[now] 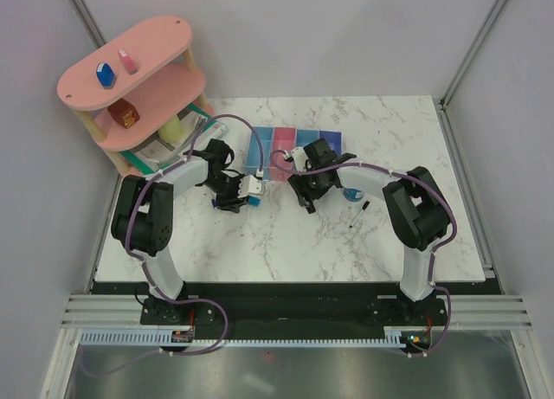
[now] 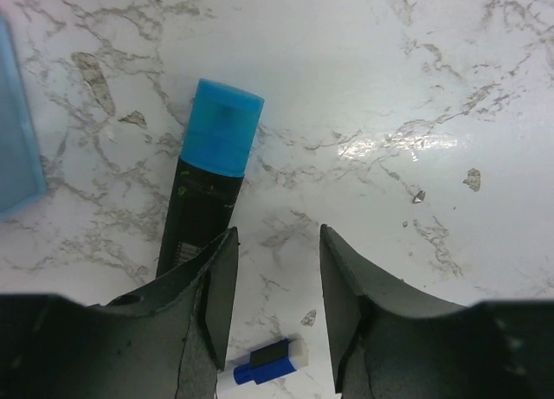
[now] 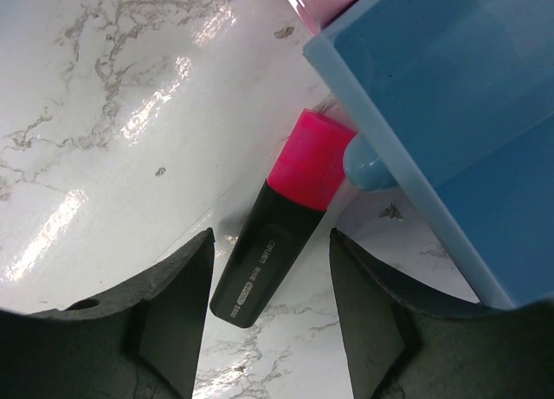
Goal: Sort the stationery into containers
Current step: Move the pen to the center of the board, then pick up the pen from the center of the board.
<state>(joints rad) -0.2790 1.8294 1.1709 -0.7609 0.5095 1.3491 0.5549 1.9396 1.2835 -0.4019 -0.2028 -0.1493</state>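
Centring comes first: the left gripper (image 2: 277, 234), spread, should shift toward ten o'clock over the black blue-capped marker (image 2: 212, 183); the right gripper (image 3: 270, 239), also spread, frames the black pink-capped marker (image 3: 286, 210) lying against the blue plastic bin (image 3: 450, 113).

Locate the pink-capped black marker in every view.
Top external: not discernible; presumably under the right claw, just in front of the bins.
Left wrist: not in it.
Right wrist: pink-capped marker at centre, its cap at the blue bin corner.
Shared landmark: the row of bins.
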